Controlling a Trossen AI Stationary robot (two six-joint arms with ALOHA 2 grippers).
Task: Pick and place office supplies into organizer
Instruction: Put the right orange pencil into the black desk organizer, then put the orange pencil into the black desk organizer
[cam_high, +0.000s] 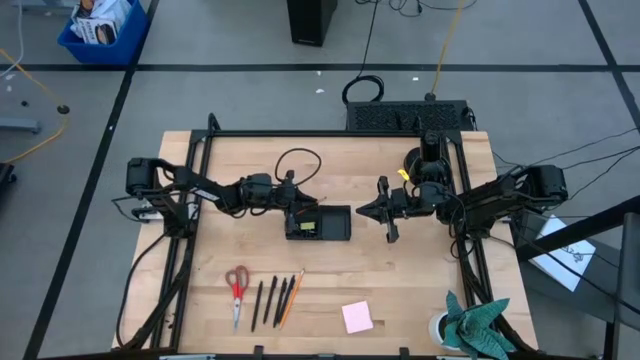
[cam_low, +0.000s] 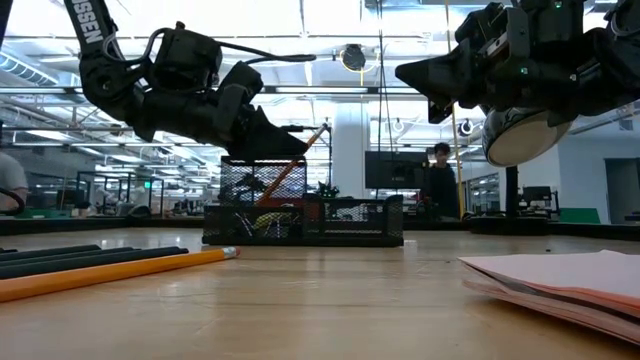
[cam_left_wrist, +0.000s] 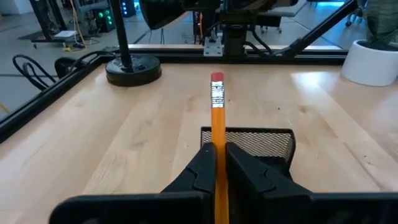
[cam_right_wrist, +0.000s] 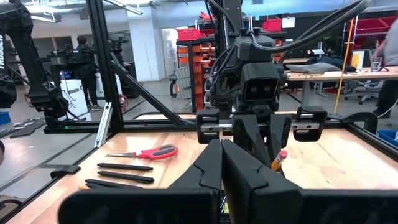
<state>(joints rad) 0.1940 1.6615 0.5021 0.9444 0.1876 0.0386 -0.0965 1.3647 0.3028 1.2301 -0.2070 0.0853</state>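
The black mesh organizer (cam_high: 330, 223) stands mid-table. My left gripper (cam_high: 292, 205) hovers over its left end, shut on an orange pencil (cam_left_wrist: 217, 109) with a pink eraser. My right gripper (cam_high: 372, 210) hangs shut and empty just right of the organizer, also seen in its own wrist view (cam_right_wrist: 222, 149). Red-handled scissors (cam_high: 237, 285), dark pens (cam_high: 265, 300), another orange pencil (cam_high: 291, 297) and a pink sticky-note pad (cam_high: 357, 317) lie flat near the table's front edge. My left gripper pinches the pencil's shaft (cam_left_wrist: 217, 138) between its two fingers, with the eraser end (cam_left_wrist: 216, 78) sticking out ahead of them. The fingers lie across the pencil and come nearly level from the table's left. In the low view the pencil slants, eraser end (cam_low: 324, 129) up, lower part (cam_low: 272, 190) down behind the organizer's mesh.
A round black desk lamp base (cam_high: 424, 162) stands at the far right behind my right arm. A green plant in a white pot (cam_high: 468, 325) sits at the front right corner. A black frame rail (cam_high: 330, 133) borders the table.
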